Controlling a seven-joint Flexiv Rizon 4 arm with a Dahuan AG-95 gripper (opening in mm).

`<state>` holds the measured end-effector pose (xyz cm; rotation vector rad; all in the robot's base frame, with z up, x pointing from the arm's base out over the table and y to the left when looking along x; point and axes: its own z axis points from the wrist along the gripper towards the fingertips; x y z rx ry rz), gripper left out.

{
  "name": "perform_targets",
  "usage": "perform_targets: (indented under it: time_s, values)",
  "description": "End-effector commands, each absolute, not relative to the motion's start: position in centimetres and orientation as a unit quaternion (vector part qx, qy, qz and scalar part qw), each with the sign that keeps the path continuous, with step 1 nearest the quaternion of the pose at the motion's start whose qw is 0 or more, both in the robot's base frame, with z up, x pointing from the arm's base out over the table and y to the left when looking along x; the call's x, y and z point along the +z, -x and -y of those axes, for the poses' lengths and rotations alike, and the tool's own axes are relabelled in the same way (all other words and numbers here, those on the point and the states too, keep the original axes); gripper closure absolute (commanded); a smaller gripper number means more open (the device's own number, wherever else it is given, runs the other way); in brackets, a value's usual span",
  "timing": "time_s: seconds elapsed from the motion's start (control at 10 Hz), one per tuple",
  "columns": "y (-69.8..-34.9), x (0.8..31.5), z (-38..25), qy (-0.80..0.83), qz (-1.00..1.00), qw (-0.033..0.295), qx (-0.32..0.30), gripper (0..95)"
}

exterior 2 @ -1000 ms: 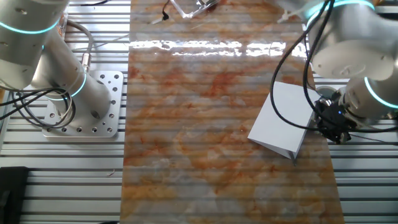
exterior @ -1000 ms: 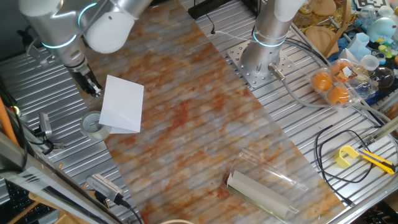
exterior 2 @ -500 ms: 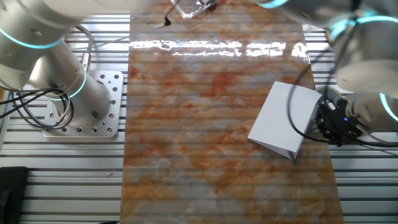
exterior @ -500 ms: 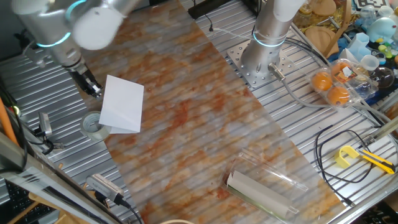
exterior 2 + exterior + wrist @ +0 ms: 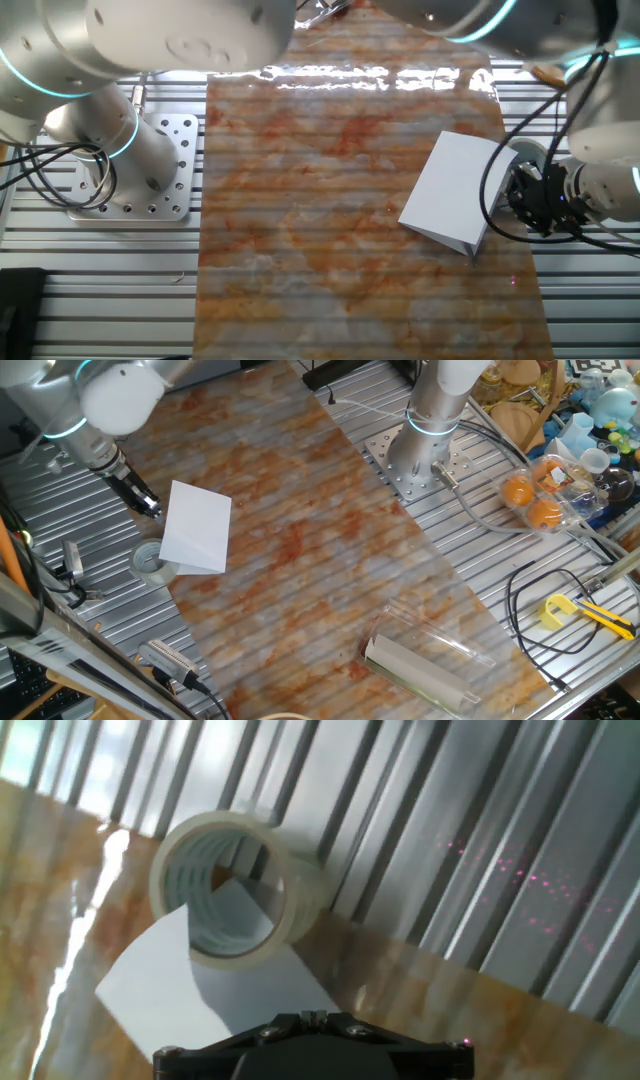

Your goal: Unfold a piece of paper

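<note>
On marbled mat, folded white paper (image 5: pixel 197 527)

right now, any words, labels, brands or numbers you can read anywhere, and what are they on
None can be read.
The piece of paper: its visible face is plain white, with no writing showing.
The tape roll: no label visible.
A black-and-white patterned marker at the top right edge of one fixed view: a code pattern, not text, cut off by the frame.
The packages among the clutter on the right: any print is too small to read.

slatted table (image 5: pixel 520 575), mat (image 5: pixel 330 550), paper (image 5: pixel 197 526), tape roll (image 5: pixel 148 560)
</note>
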<state>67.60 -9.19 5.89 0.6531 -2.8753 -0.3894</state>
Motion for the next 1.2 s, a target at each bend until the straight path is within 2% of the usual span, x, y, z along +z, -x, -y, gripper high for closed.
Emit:
perform_targets:
  time_s: [0.1, 0.5, 1.2]
  values:
    - [-66.7, 5.8, 8.3, -0.215, 0.964, 0.086, -0.127, 95.0]
    - [-65.9, 5.5, 8.3, -0.231, 0.958, 0.101, -0.139, 95.0]
    - [-64.3, 6.8, 5.9, -0.226, 0.953, 0.131, -0.153, 95.0]
